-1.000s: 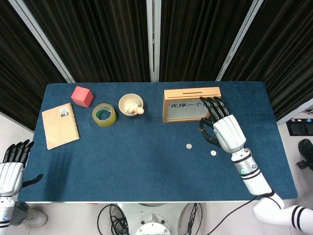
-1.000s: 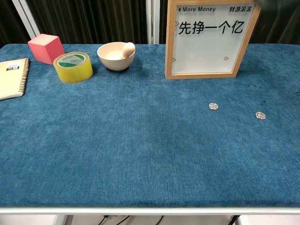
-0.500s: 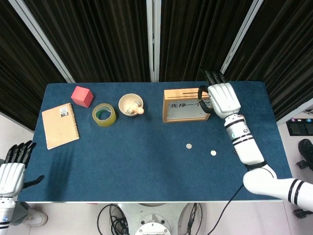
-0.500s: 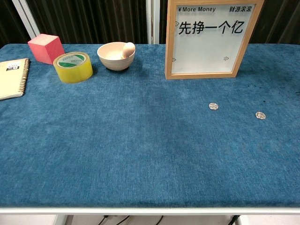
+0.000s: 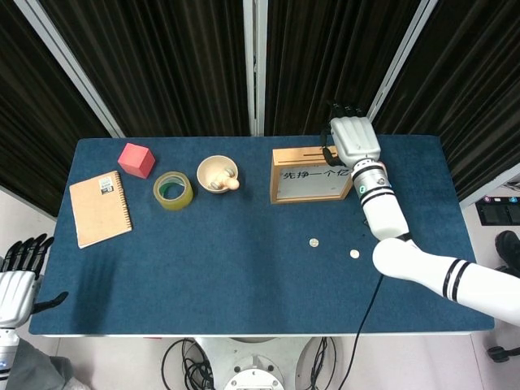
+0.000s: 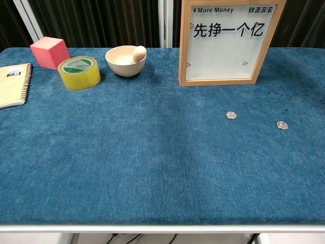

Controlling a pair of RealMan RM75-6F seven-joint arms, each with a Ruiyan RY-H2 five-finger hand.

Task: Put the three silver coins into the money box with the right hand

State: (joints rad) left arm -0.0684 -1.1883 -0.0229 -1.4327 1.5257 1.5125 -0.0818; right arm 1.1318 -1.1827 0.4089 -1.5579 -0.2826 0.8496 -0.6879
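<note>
The wooden money box [image 5: 317,173] stands upright at the table's back, its slot on the top edge; the chest view shows its white front with black characters [image 6: 227,43]. My right hand [image 5: 352,140] hovers over the right end of the box's top, back of the hand facing the camera, fingers pointing away and the thumb curled under on the left. Its palm side is hidden, so I cannot tell whether it holds a coin. Two silver coins lie on the blue cloth in front of the box: one [image 5: 314,242] [image 6: 231,115] and one further right [image 5: 354,253] [image 6: 282,125]. My left hand [image 5: 18,276] hangs off the table's near-left corner, fingers spread, holding nothing.
Left of the box stand a cream bowl [image 5: 217,173] with a small egg-like object, a yellow tape roll [image 5: 173,190], a red cube [image 5: 136,159] and a spiral notebook [image 5: 100,208]. The blue table [image 5: 244,276] ends at a white front edge.
My right hand has gone from in front of the box's right side to above its top, moving back and slightly left. Both coins on the cloth stayed put.
</note>
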